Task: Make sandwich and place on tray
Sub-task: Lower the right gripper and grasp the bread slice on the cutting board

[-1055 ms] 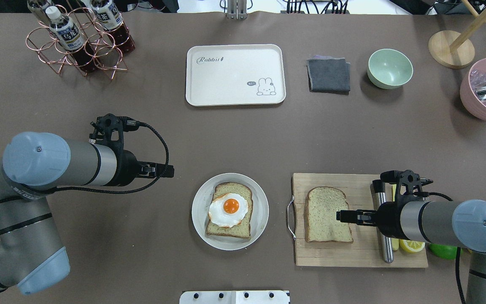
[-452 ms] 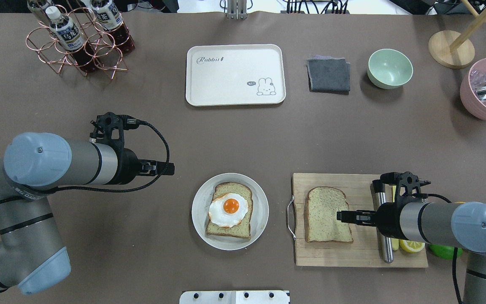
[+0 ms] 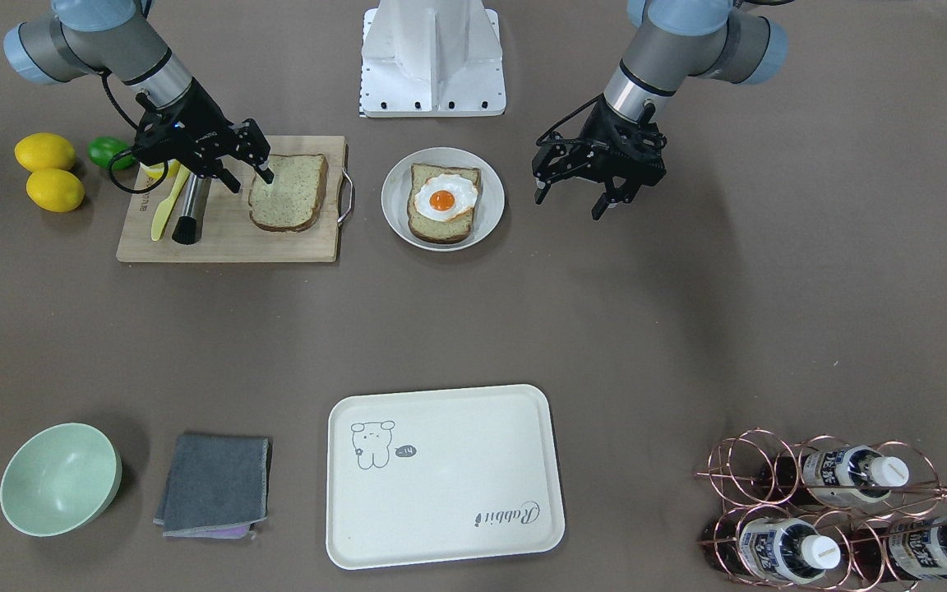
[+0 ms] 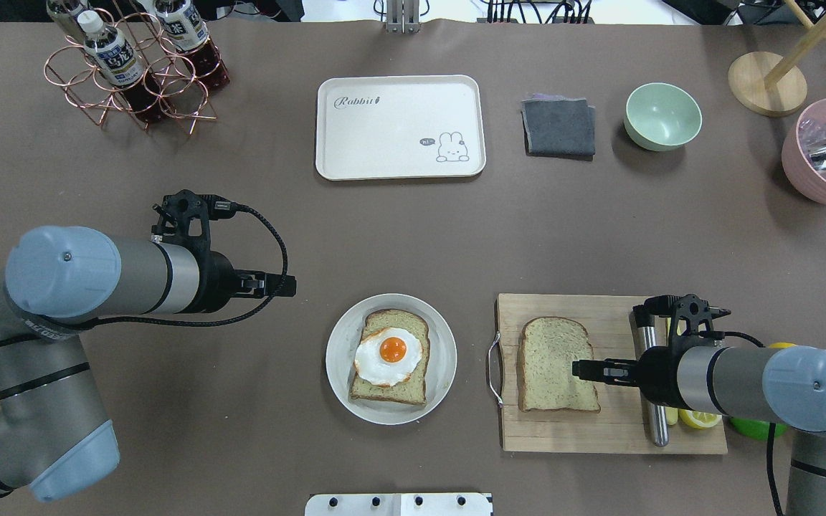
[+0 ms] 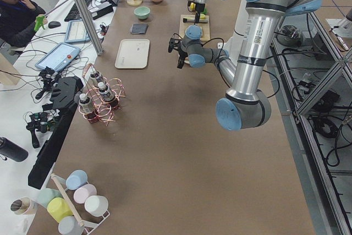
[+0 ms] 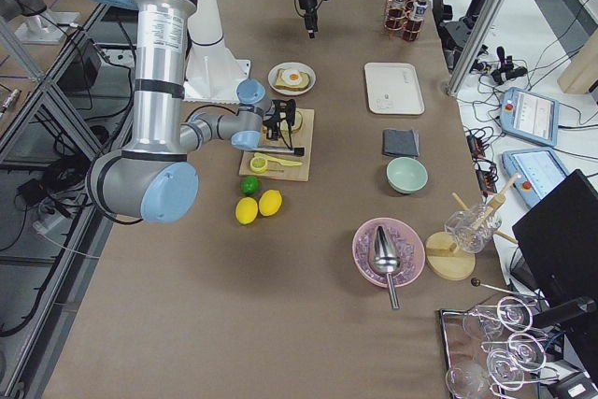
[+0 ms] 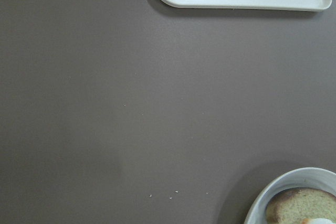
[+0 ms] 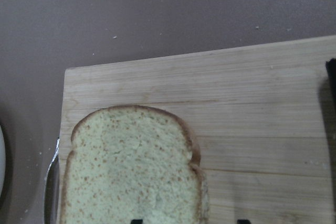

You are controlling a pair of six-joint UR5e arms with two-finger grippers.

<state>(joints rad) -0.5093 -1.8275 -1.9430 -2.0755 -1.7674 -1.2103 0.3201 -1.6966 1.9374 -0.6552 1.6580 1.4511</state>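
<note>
One wholegrain bread slice with a fried egg (image 4: 389, 356) on it lies on the round grey-white plate (image 4: 334, 373), also in the front view (image 3: 443, 201). The second slice (image 4: 549, 358) lies bare on the wooden cutting board (image 4: 599, 430). My right gripper (image 4: 576, 369) is open and low over that slice's right edge; in the right wrist view the slice (image 8: 131, 171) fills the lower left. My left gripper (image 3: 570, 203) is open and empty, above the table left of the plate. The cream tray (image 4: 399, 125) lies empty at the far middle of the table.
On the board lie a steel-handled tool (image 4: 653, 423), a yellow knife and a lemon half. Two lemons (image 3: 46, 152) and a lime (image 3: 103, 150) lie beside it. A grey cloth (image 4: 558, 127), green bowl (image 4: 662, 116), pink bowl (image 4: 825, 154) and bottle rack (image 4: 133, 64) stand at the far side.
The right arm has lowered slightly while its fingertips stay over the slice's right edge. The left arm has barely moved.
</note>
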